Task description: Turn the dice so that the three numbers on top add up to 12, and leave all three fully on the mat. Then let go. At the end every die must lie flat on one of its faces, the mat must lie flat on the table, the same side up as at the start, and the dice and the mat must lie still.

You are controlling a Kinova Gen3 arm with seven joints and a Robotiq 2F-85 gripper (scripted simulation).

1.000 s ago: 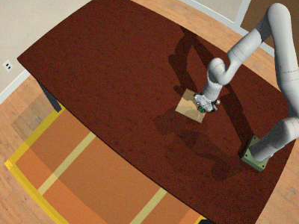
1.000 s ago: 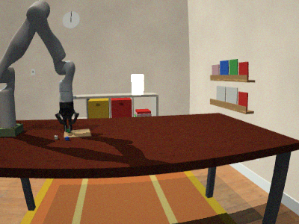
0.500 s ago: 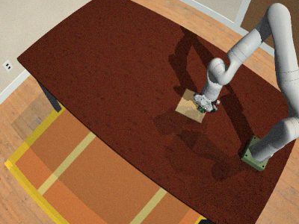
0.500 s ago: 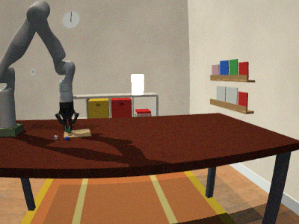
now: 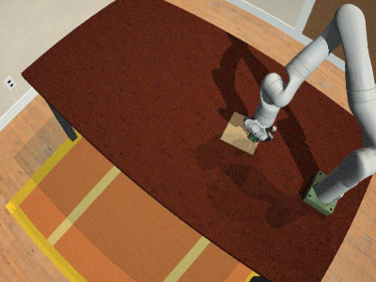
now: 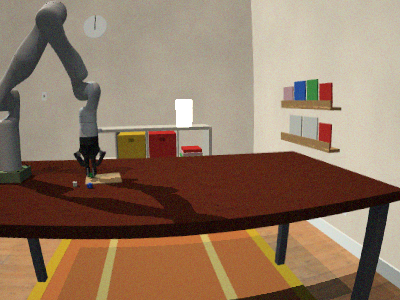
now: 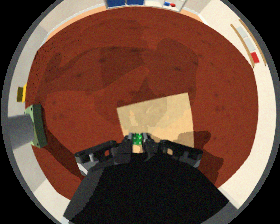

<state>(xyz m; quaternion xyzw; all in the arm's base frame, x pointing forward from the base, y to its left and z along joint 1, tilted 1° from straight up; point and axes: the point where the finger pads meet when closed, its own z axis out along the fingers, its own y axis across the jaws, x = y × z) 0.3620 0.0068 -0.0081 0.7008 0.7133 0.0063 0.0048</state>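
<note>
A tan mat point(image 5: 240, 133) lies flat on the dark table. It also shows in the exterior view point(image 6: 106, 178) and in the wrist view point(image 7: 158, 120). My gripper point(image 5: 256, 135) is shut on a green die point(image 7: 136, 140) and holds it low over the mat's edge nearest the arm. The green die also shows in the top view point(image 5: 252, 138). A white die point(image 5: 273, 129) lies on the table off the mat, toward the arm's base; it also shows in the exterior view point(image 6: 74, 183). A blue die point(image 6: 90, 185) lies by the mat's near edge; I cannot tell whether it is on the mat.
The arm's green base point(image 5: 321, 198) is bolted at the table's edge. A shelf with yellow and red bins point(image 6: 147, 144) stands behind the table, and wall shelves point(image 6: 310, 122) hang at the right.
</note>
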